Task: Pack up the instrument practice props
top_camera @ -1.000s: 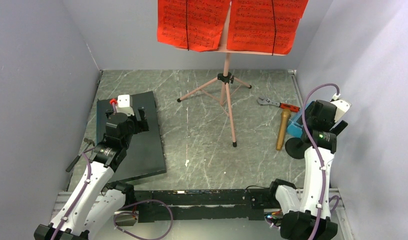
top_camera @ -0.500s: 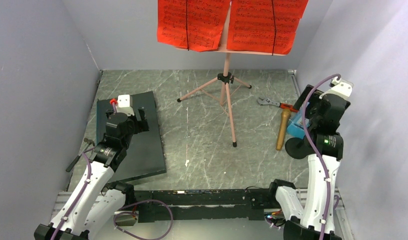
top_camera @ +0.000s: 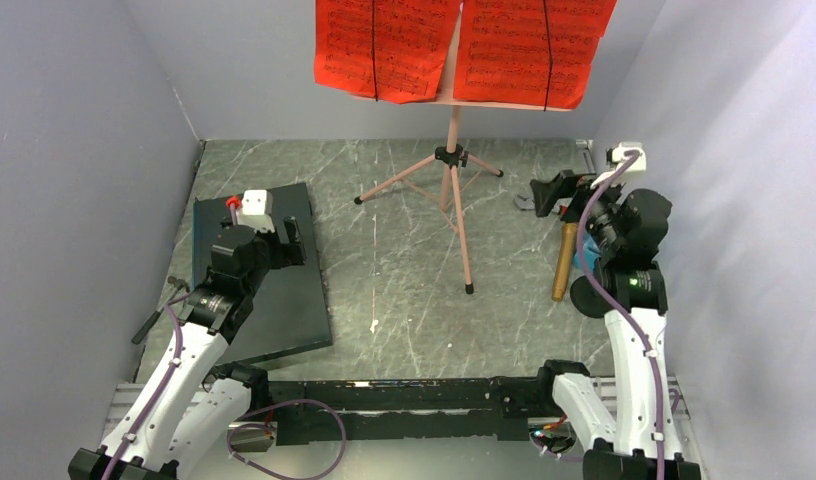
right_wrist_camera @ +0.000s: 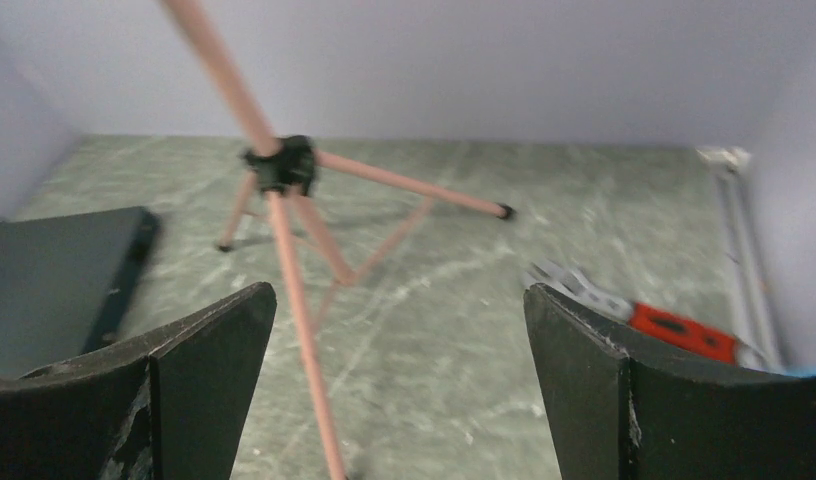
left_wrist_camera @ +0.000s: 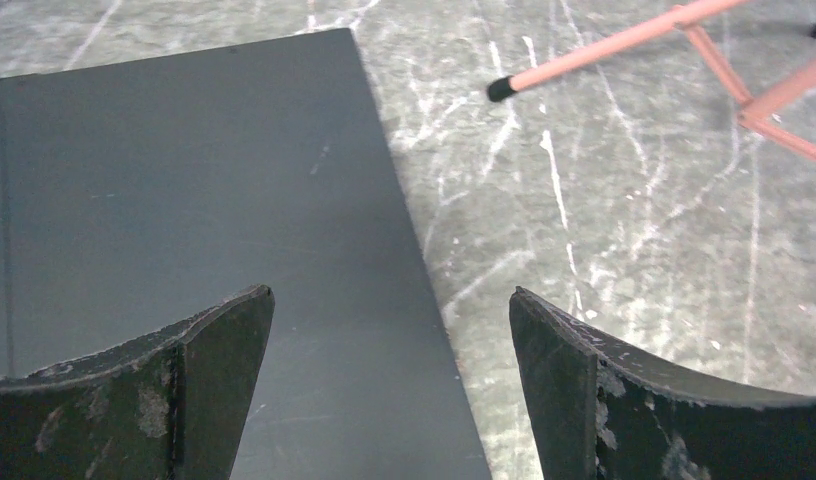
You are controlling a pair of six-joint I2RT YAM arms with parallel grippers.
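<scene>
Your left tool (left_wrist_camera: 389,295) is spread wide with nothing between its fingers. It hangs over the right edge of the large dark slab (top_camera: 279,300), which lies flat at the left of the marbled worktop (top_camera: 404,260). In the left wrist view you see the slab's long edge running between the fingers, and one black-capped pink foot of the stand on the worktop beyond.

At the middle rear stands the pink tripod music stand (top_camera: 452,130), upright, with all three feet on the worktop. The red sheet-music pages (top_camera: 384,45) sit on its desk in two spreads, left and right of the pole.

To the right, the gold microphone (top_camera: 562,262) lies along the worktop, its near end at the black round base (top_camera: 589,295). Only a sliver of the small blue metronome (top_camera: 585,257) shows, just beside the microphone and partly hidden by your right arm. The red-handled wrench (right_wrist_camera: 674,328) lies behind them near the right wall.

Your right tool (right_wrist_camera: 399,292) is also spread wide and holds nothing. It is raised above the wrench and points toward the stand, so the tripod hub and legs fill the right wrist view.
</scene>
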